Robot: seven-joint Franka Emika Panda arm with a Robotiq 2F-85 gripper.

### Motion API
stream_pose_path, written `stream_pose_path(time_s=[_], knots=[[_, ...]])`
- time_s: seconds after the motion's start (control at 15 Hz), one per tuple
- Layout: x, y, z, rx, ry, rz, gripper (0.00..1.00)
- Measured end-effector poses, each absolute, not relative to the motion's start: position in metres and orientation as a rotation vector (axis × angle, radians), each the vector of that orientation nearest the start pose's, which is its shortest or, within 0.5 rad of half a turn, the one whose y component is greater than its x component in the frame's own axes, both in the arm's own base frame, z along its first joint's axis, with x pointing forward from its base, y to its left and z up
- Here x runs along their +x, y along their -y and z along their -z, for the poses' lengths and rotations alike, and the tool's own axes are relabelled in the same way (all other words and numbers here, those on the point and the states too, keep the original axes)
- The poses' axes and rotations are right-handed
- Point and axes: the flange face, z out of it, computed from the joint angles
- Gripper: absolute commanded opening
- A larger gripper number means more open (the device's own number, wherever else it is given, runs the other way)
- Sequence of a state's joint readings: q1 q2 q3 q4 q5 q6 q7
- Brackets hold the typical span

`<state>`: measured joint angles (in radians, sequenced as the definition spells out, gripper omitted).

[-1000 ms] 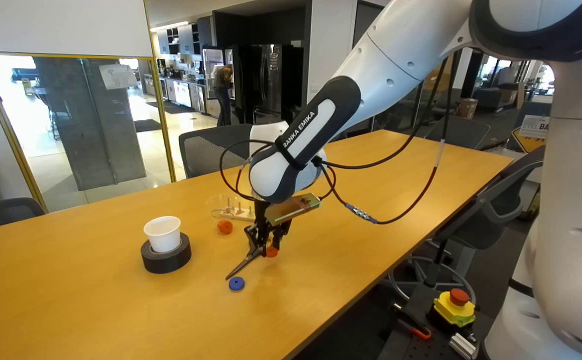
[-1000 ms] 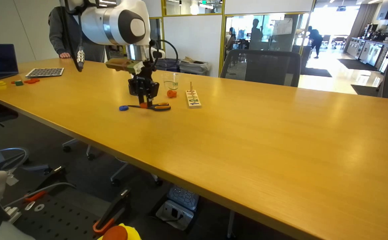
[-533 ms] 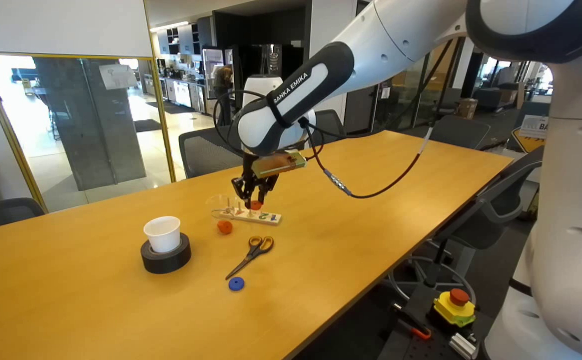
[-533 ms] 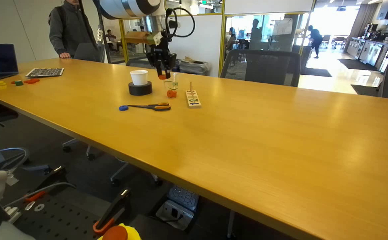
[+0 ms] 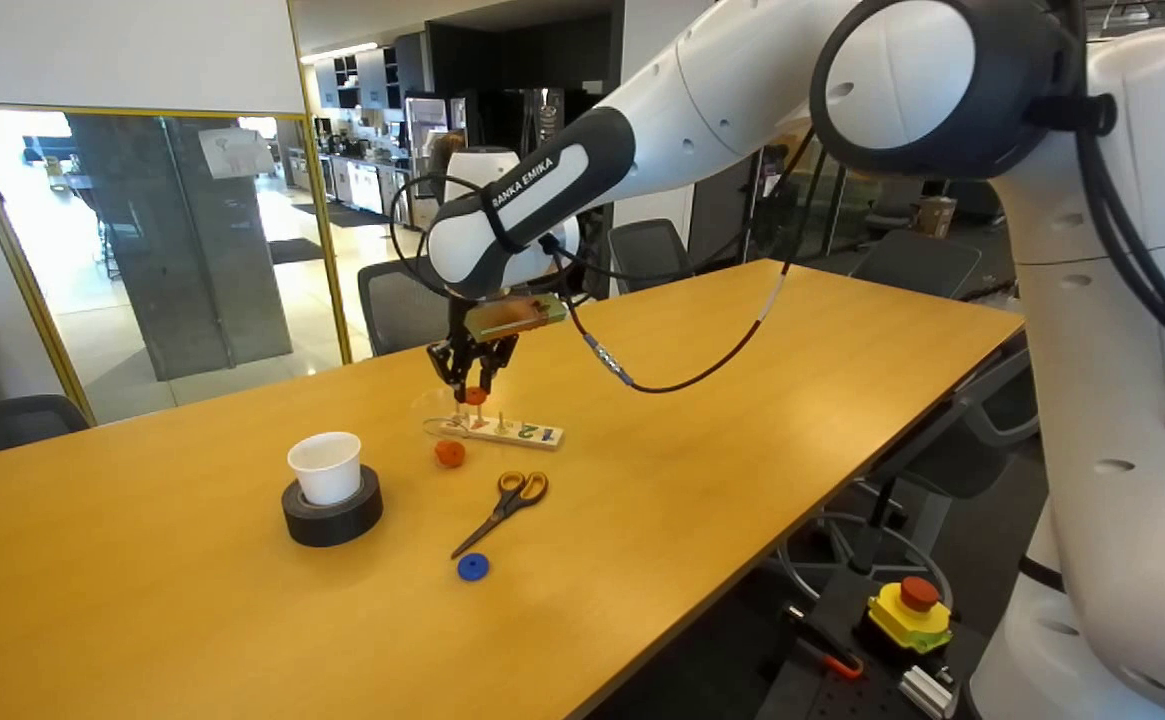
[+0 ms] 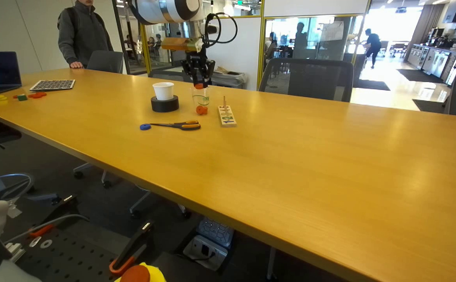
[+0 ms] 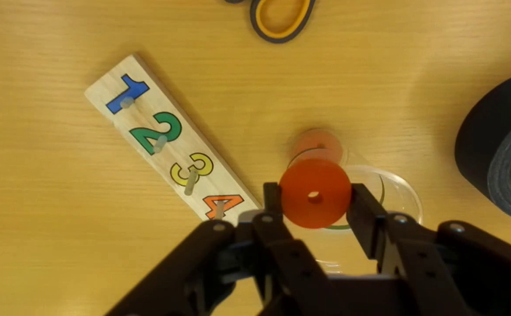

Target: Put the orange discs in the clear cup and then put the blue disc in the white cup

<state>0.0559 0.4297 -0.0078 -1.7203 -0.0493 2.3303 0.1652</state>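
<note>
Orange disc (image 7: 299, 193) rides roughly flat in the clench of the gripper (image 7: 314, 194), squeezed from opp. sides of its rim, nr the mouth of the clear cup (image 6: 201, 100), well in from both long edges of the tabletop (image 6: 329, 164). Whether it hangs squarely over the opening: can't tell. More orange (image 6: 201, 110), disc count unclear, shows at cup's foot, apparently inside. Step in hand looks like the drop.

Blue disc (image 5: 473, 567) lies just beside the tip of the scissors (image 5: 510, 503), nearer the tabletop's robot-side long edge than either cup. White cup (image 6: 163, 90) stands upright w/ black tape roll (image 6: 164, 105) at its base, in or on it, can't tell.

Handling, judged by eye: discs light, stiff, prob. wood or hard plastic; smooth, so likely a bit slippery, little to break. Best hold is across the diameter, on the rim, level, as here. Clear cup looks thin & prob. tips easily: go straight down, open only slightly, mind the wall & numbered peg board (image 7: 172, 145) close by. For blue, same rim hold, angled to miss the scissors tip.
</note>
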Motion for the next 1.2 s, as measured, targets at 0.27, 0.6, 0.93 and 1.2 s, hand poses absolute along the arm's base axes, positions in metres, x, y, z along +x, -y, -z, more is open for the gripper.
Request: stream_pose_path(time_s=[0.27,0.6,0.93,1.2], knots=[[0.702,-0.036,-0.35,-3.153,-0.096,0.273,0.18],[0.719,-0.041,-0.35,-3.153,-0.063,0.255,0.68],[0.725,-0.043,-0.347,-3.157,-0.059,0.216,0.98],[0.722,-0.048,-0.357,-3.147,-0.057,0.232,1.0]])
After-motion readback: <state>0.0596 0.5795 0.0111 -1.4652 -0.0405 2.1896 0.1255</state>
